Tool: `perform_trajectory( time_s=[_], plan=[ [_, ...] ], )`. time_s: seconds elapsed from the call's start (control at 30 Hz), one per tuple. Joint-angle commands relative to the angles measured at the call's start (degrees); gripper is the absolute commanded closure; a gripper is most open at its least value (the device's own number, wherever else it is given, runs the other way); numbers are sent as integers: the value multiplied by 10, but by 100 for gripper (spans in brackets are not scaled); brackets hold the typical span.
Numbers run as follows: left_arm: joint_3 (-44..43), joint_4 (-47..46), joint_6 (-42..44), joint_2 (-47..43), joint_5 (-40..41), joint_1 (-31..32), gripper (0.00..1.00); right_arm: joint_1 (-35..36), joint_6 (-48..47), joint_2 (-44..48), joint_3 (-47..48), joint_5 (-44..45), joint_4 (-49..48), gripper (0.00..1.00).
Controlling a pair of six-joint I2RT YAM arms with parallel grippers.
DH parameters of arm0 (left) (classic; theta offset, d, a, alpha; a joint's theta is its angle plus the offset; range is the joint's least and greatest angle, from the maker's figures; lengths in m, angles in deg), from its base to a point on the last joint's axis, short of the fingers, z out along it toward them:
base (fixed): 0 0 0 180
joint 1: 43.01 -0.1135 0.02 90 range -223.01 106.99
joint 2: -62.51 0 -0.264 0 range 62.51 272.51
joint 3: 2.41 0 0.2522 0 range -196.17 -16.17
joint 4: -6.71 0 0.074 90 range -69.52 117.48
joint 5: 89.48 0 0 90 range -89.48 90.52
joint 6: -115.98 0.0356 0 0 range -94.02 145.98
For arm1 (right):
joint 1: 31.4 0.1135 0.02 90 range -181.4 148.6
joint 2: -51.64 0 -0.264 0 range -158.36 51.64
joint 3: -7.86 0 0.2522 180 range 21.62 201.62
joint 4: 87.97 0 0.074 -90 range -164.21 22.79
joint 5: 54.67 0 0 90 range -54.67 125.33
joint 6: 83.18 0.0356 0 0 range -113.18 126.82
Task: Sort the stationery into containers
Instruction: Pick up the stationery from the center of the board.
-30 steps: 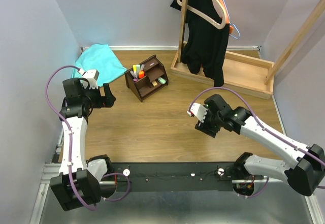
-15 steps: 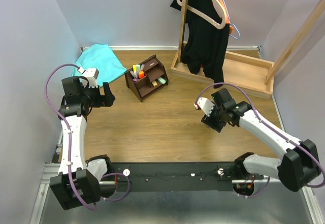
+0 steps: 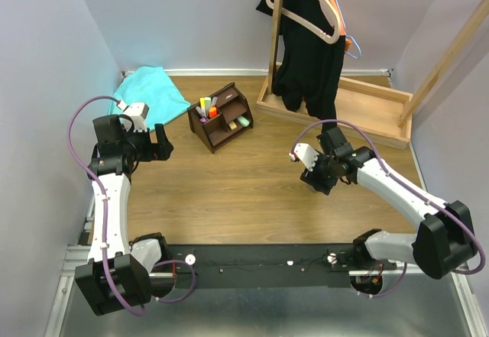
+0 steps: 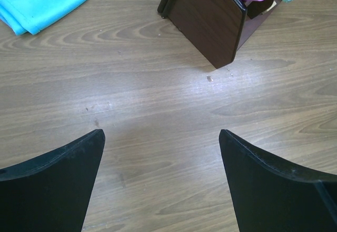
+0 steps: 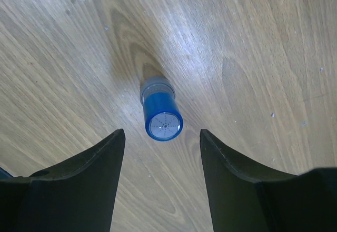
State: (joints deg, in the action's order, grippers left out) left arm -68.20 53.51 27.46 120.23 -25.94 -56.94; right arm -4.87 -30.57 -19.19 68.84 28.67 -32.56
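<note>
Currently, parted right fingers (image 5: 79, 190) frame the blue cylinder (image 5: 160, 113) (untouched).

The organizer (image 3: 221, 117) is set at the back of the bench (image 3: 229, 192), left of centre, with markers (image 3: 208, 106) stood in it. A cloth (image 3: 149, 92) is laid in the far corner to its left and a coat rack (image 3: 336, 111) to its right. The left pincer (image 4: 160, 132) is held near the organizer's left, and the cylinder (image 5: 160, 113) is found right of centre between the fingers of the right pincer (image 3: 316, 181), touched by neither.
</note>
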Motion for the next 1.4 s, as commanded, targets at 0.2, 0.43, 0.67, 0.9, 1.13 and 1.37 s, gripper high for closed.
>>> perform_trajectory(
  time_s=[0.2, 0.43, 0.67, 0.9, 1.13, 1.37],
  plan=[
    [-3, 8, 1, -9, -7, -4, 1, -2, -4, -60, 30, -27, -12, 35],
    [7, 1, -3, -12, -8, -4, 1, -2, -12, -64, 31, -23, -11, 39],
    [11, -3, -5, -9, -10, -4, 1, -2, -4, -77, 35, -21, -17, 50],
    [12, -10, -9, -6, -12, -4, 1, -2, -4, -92, 41, -19, -18, 65],
    [13, -13, -9, -7, -11, -4, 1, -3, -7, -102, 89, -36, 16, 83],
    [14, -25, -12, -8, -11, -4, 1, -2, 3, -163, 265, -66, 69, 85]
  ],
)
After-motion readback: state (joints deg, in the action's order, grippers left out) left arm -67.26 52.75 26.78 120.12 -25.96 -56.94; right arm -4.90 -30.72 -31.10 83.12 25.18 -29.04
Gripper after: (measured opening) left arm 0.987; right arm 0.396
